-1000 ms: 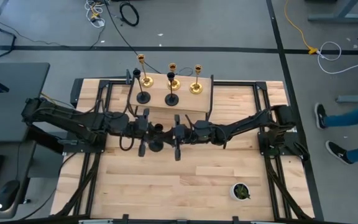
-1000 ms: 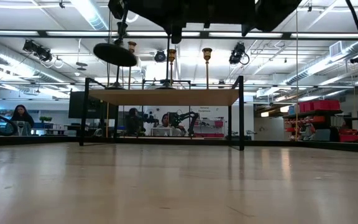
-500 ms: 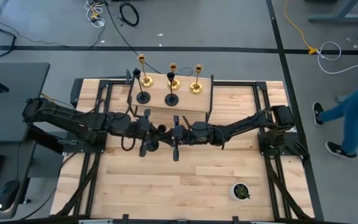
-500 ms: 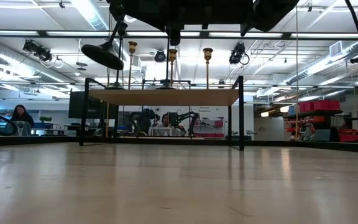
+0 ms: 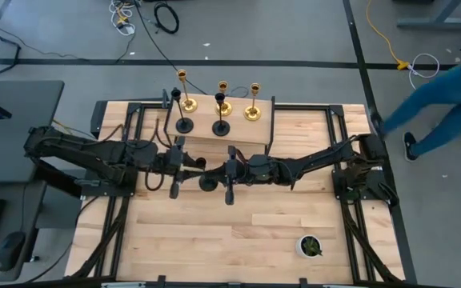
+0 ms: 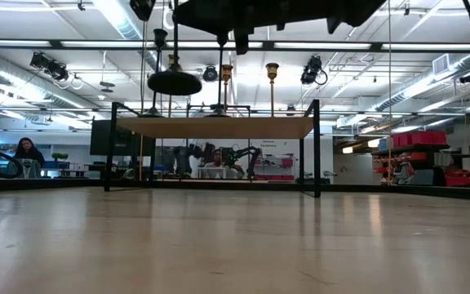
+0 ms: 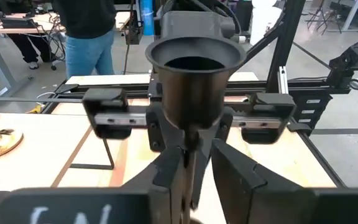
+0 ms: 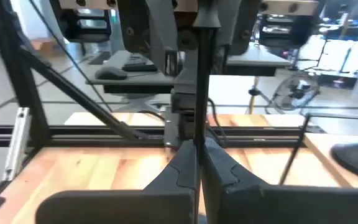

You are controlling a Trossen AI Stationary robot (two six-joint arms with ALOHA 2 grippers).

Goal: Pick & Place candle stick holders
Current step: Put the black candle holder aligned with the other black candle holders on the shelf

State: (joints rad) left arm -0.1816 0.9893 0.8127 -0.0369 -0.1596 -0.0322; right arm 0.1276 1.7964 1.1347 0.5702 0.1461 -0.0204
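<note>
Left gripper [image 7: 191, 165] is opening its fingers around the thin stem of a black candle holder [image 7: 193, 74], just below the cup. That held holder [image 5: 207, 182] hangs in the air in front of the raised wooden shelf [image 5: 238, 128], its round base [image 6: 175, 82] above the shelf's top in the low view. Right gripper [image 8: 197, 163] is closed on the same slim stem from the opposite side, meeting the left one over the middle of the table [image 5: 214, 232].

On the shelf stand five more holders: two black ones [image 5: 184, 122] along the front edge and three gold ones [image 5: 252, 109] behind them. A small white pot with a plant [image 5: 310, 246] sits well away from the shelf, near the table's front right corner. A person's leg [image 5: 438, 104] shows on the floor to the right of the shelf.
</note>
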